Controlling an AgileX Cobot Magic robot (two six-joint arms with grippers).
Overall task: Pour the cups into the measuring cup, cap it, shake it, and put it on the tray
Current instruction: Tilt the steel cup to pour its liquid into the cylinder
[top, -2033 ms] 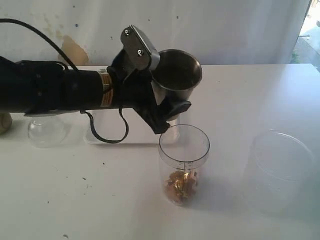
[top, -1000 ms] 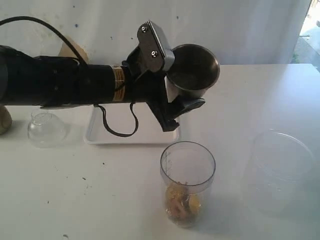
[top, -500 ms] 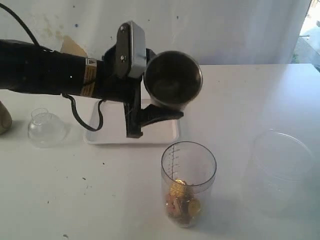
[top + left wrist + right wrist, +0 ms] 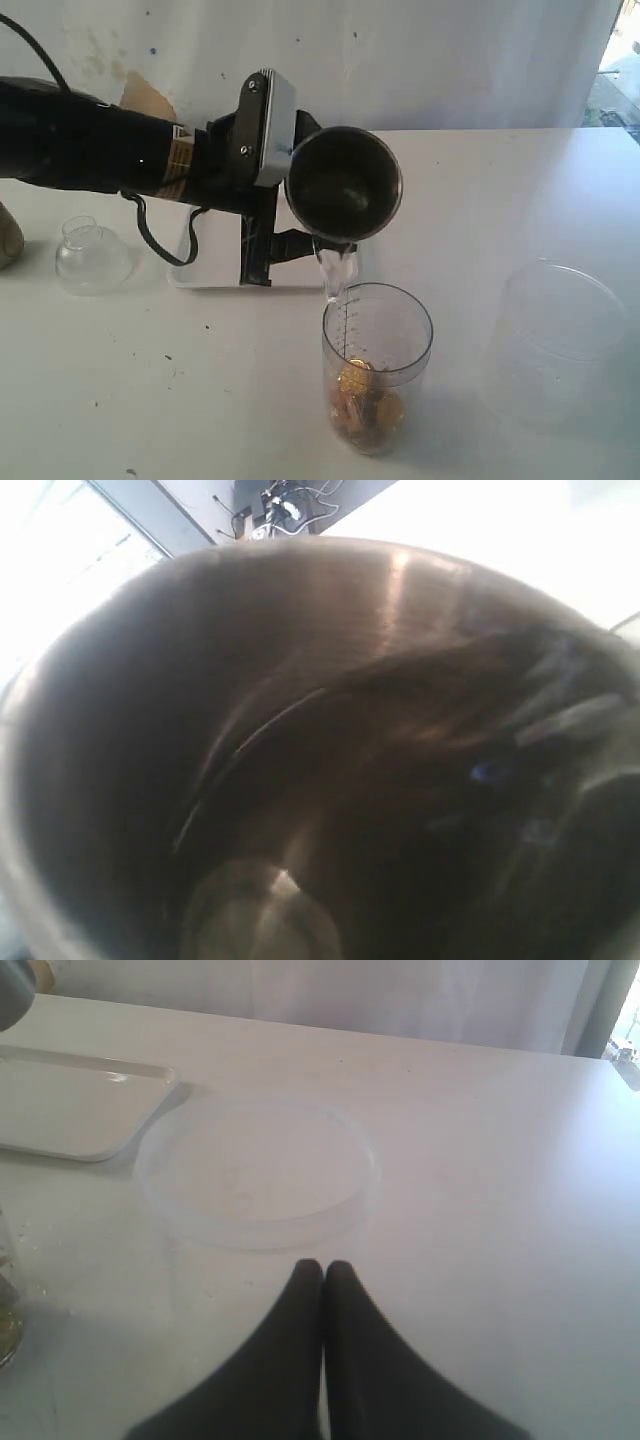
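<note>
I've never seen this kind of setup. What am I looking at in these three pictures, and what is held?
A robot with two arms, each ending in a two-fingered hand. The exterior view watches the table; each wrist view rides on one arm. The left hand grips a tilted steel tumbler, pouring clear liquid into the measuring cup, which holds golden bits. The right hand, shut and empty, points toward a wide clear container. A white tray and clear cap also lie there.

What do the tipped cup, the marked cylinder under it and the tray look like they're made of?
Tumbler: polished metal, likely steel, judging by its dark mirror-like reflections.
Measuring cup: clear plastic, probably; see-through wall with printed black scale.
Tray: white glossy plastic, it seems, with rounded moulded rim.
</note>
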